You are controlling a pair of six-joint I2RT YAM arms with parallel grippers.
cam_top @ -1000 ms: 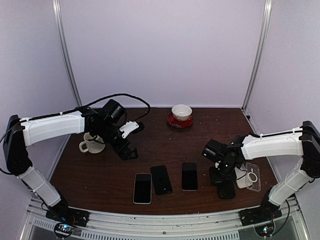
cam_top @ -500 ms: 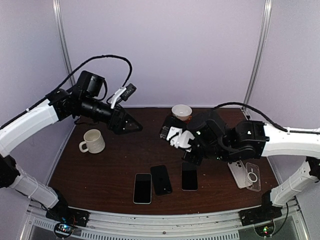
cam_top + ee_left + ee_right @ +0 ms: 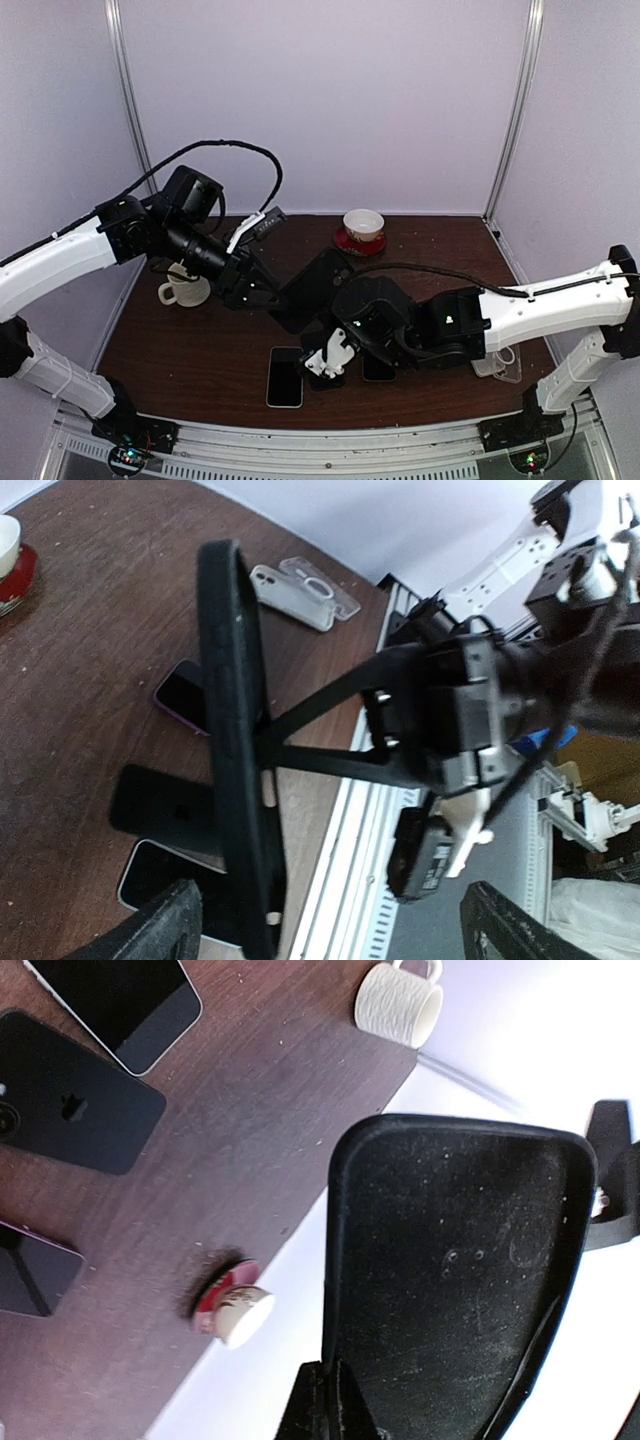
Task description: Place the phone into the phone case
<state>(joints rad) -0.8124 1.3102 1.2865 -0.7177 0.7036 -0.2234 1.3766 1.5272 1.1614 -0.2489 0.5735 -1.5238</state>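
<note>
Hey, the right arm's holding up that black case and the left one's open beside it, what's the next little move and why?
Probably close the left gripper on the free end of the black case. The right gripper pinches only one end, holding it in the air, and the left wrist view shows it edge-on between the open left fingers.

A dark brown wooden tabletop point(image 3: 170, 345) carries a white ribbed ceramic mug point(image 3: 185, 294) near its left edge, upright, with the handle turned to the left. At the back, near the middle, a small cream cup point(image 3: 363, 222) stands on a round red saucer point(image 3: 352, 245). Pale lilac walls point(image 3: 330, 100) close the space, with a thin metal pole point(image 3: 130, 110) in each back corner
</note>
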